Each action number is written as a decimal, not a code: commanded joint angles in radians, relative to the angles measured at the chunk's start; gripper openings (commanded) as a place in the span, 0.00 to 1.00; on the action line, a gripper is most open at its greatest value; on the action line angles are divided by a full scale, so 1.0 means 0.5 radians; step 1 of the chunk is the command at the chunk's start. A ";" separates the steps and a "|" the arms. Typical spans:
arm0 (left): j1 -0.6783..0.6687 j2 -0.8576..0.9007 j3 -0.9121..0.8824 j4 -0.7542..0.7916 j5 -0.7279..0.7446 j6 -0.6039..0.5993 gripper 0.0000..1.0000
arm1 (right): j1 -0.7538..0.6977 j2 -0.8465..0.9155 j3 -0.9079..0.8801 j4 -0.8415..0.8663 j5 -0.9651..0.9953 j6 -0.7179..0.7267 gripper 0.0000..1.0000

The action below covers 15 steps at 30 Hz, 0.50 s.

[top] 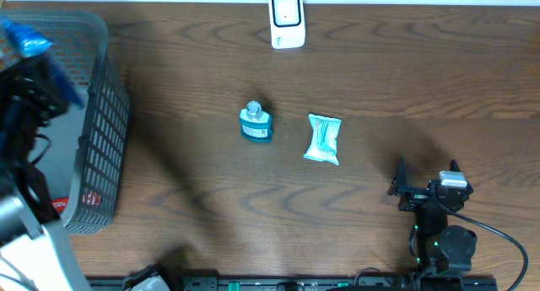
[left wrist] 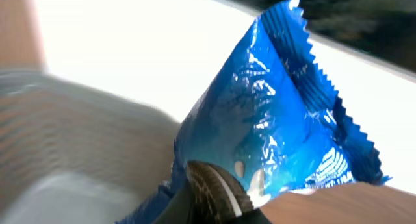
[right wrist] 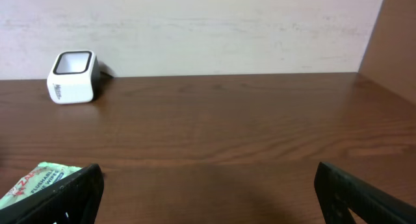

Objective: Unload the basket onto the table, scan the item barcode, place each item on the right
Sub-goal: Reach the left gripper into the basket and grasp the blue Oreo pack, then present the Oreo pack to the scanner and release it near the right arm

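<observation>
Blue cookie packet point(left wrist: 273, 120): left fingers point(left wrist: 172, 214) clamped on it; right fingers point(right wrist: 65, 198) spread, empty; present your barcode squarely to the scanner point(top: 286, 19).

The blue packet point(left wrist: 279, 120) looks glossy, crinkled, probably plastic film; the table point(top: 380, 80) is dark, smooth wood.

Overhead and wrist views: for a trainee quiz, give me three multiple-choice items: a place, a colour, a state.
1. The scanner stands on the table: A at its far edge, B at its near edge, C at its centre.
2. The wrapper in the left wrist view is: A red, B blue, C yellow.
3. The right pincer is: A open, B shut empty, C shut on a cup.
Answers: A, the white box sits by the wall; B, shiny blue foil; A, jaws wide apart, nothing between.
</observation>
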State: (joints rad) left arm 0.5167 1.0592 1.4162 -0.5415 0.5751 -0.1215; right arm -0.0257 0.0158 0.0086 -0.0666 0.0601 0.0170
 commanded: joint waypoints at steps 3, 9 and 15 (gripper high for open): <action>-0.352 -0.163 0.033 0.256 0.959 -0.011 0.07 | 0.020 -0.005 -0.006 -0.002 0.018 -0.021 0.99; -0.948 -0.039 0.008 0.369 1.345 0.304 0.07 | 0.020 -0.005 -0.006 -0.002 0.018 -0.021 0.99; -1.480 0.361 -0.002 0.372 1.344 0.493 0.07 | 0.020 -0.005 -0.006 -0.002 0.018 -0.021 0.99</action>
State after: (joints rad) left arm -0.1310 1.1381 1.4162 -0.3592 1.1954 0.0372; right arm -0.0257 0.0158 0.0086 -0.0666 0.0601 0.0170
